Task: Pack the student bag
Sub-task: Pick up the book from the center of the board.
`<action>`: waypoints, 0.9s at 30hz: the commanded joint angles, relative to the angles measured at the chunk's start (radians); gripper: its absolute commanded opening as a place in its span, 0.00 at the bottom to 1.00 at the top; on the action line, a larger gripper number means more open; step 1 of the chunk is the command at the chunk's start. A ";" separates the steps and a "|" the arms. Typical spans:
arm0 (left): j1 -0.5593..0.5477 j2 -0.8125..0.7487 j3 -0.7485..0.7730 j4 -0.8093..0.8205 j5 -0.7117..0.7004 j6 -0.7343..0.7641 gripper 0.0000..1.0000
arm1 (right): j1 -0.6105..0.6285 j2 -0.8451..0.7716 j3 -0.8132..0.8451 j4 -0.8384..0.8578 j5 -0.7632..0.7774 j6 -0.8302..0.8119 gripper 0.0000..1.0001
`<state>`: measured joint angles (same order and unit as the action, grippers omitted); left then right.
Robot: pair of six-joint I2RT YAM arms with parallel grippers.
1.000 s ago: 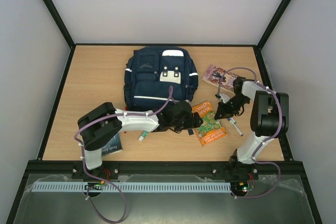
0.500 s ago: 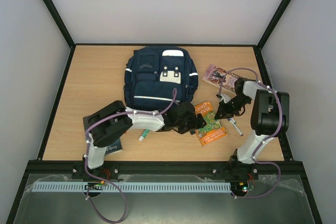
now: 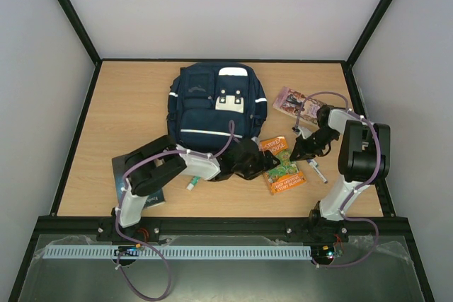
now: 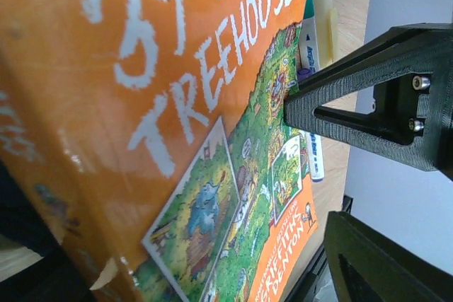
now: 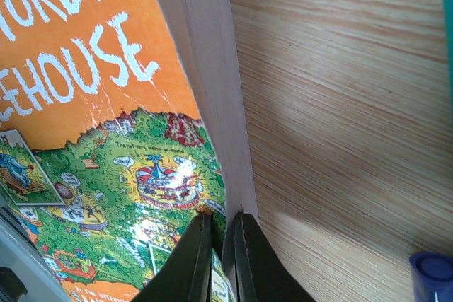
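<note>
Left arm has swung its elbow in toward the middle, and the left hand (image 3: 253, 162) has crept onto the left edge of the orange book (image 3: 285, 170). The student bag (image 3: 212, 100) has not moved. It lies flat on the table (image 3: 127, 111), front pocket up, with its long side running from near to far.

The left hand is wide, with the book's edge in the gap between its two fingers. I cannot tell if it is squeezing yet. The right hand (image 3: 297, 151) is pinched almost shut on the book's other edge.

The bag is to the left of both hands and a bit farther back. Its near end is just beside the left hand, so that hand is the nearer one. The right hand is well apart from the bag, with the book between. I think the book must go left and back to reach the bag. I cannot see an open zip.
</note>
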<state>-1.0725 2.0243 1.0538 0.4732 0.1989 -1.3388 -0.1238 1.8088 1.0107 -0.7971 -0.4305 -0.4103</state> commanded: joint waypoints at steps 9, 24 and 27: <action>-0.014 -0.063 -0.067 0.283 -0.052 0.069 0.53 | 0.010 0.136 -0.104 0.134 0.326 0.007 0.01; -0.022 -0.210 -0.077 0.218 -0.033 0.287 0.09 | 0.003 -0.070 -0.072 0.035 0.195 0.005 0.07; -0.019 -0.329 -0.057 0.030 -0.043 0.455 0.03 | 0.000 -0.201 0.009 -0.046 0.128 0.021 0.13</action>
<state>-1.0885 1.9221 0.9470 0.5636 0.1577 -1.1378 -0.1139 1.7115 0.9749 -0.8093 -0.4416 -0.4080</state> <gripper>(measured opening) 0.241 0.090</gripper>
